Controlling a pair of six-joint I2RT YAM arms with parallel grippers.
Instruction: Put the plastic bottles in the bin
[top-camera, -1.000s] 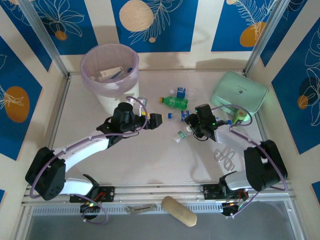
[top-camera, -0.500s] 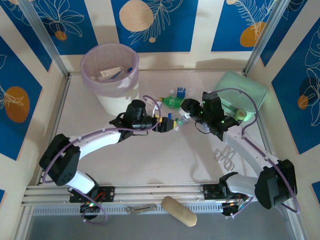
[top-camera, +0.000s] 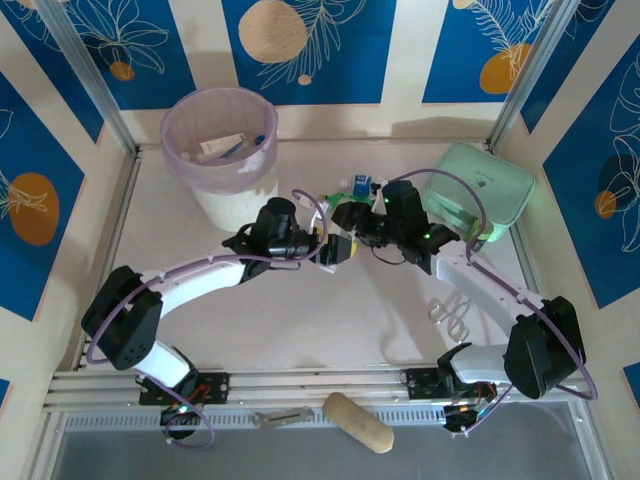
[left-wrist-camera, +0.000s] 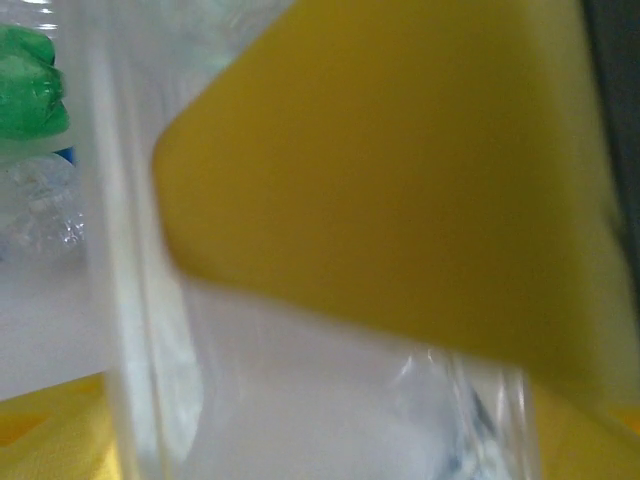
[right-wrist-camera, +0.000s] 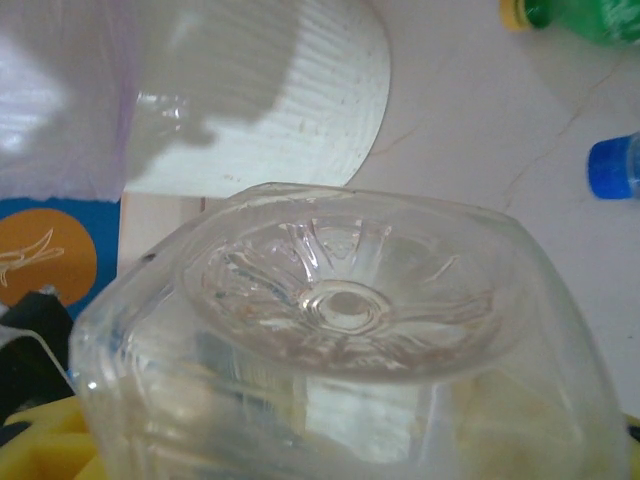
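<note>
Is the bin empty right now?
No, the top view shows some white packaging already lying inside the bin.

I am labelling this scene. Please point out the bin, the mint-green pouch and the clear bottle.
bin (top-camera: 220, 180), top view, front rim.
mint-green pouch (top-camera: 495, 185), top view, top face.
clear bottle (right-wrist-camera: 345, 305), right wrist view, centre of base.

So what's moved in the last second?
The right gripper picked the clear bottle off the table and carried it left, up to the left gripper, which reached right to meet it. The bottle now sits between the left fingers too; whether they have closed is unclear. The bin and pouch have not moved.
</note>
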